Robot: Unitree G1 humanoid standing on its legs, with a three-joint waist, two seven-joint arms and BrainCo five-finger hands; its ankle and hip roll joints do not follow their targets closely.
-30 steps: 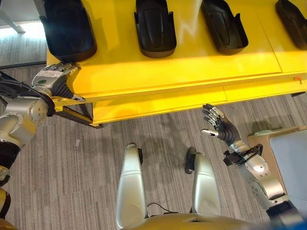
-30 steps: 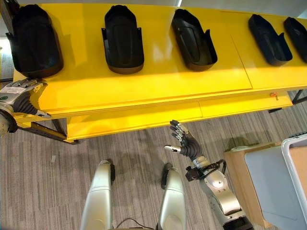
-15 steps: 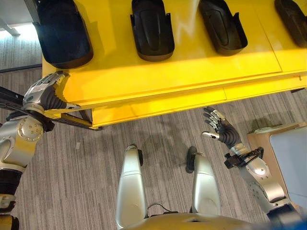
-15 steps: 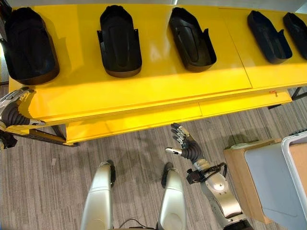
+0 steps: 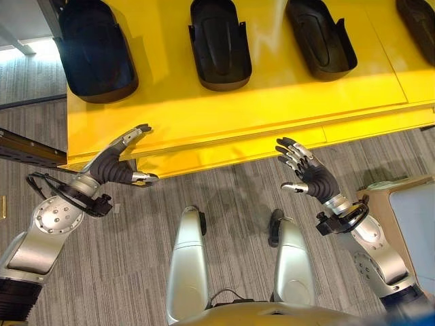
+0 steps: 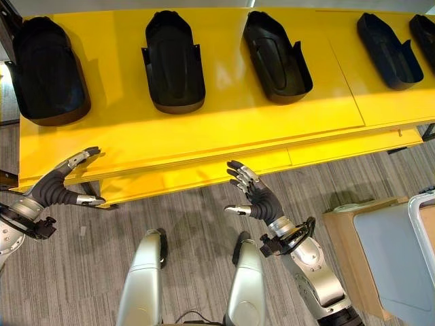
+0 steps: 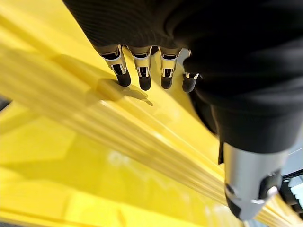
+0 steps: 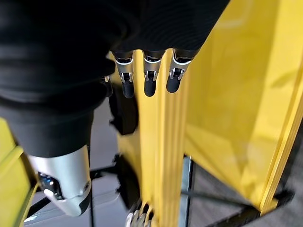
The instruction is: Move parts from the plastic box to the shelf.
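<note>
Withdrawn from the shelf's [image 6: 204, 129] corner, the left hand [image 5: 112, 163] is held spread and empty like the right hand [image 5: 309, 178], since the parts [image 6: 173, 61] are already set along it.

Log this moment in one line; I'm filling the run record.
left hand: open, empty, at yellow shelf edge | right hand: open, empty, over floor | black parts: on shelf

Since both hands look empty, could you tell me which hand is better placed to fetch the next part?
Probably the right hand: it hangs open nearer the box at the robot's right, while the left hand is open by the shelf's far end.
</note>
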